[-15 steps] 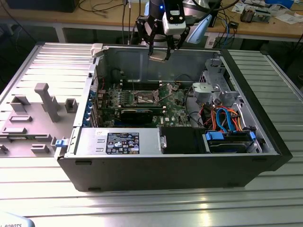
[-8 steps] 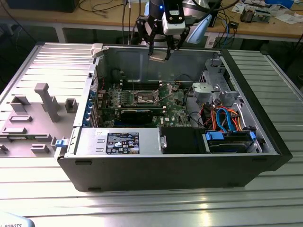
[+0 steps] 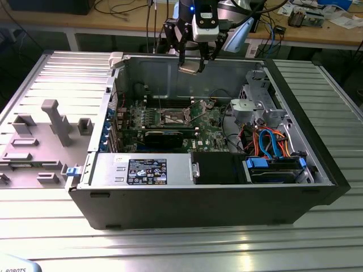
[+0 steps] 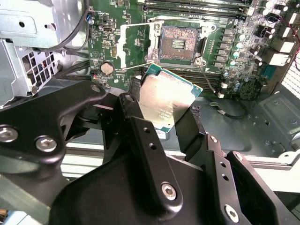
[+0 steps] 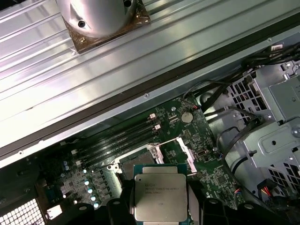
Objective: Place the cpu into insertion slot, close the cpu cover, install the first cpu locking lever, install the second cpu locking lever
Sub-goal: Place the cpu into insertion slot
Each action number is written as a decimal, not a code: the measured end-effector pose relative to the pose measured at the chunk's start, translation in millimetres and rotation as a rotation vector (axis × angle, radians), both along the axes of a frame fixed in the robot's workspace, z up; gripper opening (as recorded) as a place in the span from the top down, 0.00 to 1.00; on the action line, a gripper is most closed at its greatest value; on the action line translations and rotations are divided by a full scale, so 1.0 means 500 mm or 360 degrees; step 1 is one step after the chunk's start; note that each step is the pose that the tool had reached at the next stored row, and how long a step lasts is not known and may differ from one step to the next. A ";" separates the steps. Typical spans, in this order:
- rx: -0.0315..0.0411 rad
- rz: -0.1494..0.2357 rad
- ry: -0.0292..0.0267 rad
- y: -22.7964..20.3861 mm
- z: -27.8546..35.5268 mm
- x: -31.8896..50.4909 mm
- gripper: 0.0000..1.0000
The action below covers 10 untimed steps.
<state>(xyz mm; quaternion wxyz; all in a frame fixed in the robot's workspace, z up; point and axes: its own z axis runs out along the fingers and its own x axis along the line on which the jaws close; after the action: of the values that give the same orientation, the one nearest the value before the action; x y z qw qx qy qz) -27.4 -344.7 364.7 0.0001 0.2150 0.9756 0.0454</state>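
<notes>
While the open computer case (image 3: 187, 209) sits on the worktop (image 3: 170, 249) with its motherboard (image 3: 210, 133) inside, the claw (image 3: 190, 64) hangs over it pinching the cpu (image 3: 189, 69) by its edges. Second wrist view catches the insertion slot (image 4: 178, 44) sitting bare, cpu cover (image 4: 123, 47) flipped open beside it. First wrist view gives the cpu's metal top instead.

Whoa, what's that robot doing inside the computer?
The robot's gripper holds the cpu pinched between its fingers, up above the open computer case. Below it, on the green motherboard, the insertion slot is empty and its cpu cover is flipped open. So the cpu is not in its slot yet.
</notes>
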 end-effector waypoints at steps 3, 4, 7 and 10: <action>0.0000 0.0000 0.00000 0.0000 0.000 0.000 0.46; 0.0000 -0.0001 0.00000 0.0000 0.000 0.000 0.46; 0.0000 -0.0023 0.00000 0.0000 0.000 0.000 0.46; 0.0000 -0.0059 0.00000 0.0000 0.000 0.000 0.46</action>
<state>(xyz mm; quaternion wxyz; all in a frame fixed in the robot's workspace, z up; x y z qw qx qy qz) -27.4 -344.7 364.5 0.0009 0.2331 0.9714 0.0453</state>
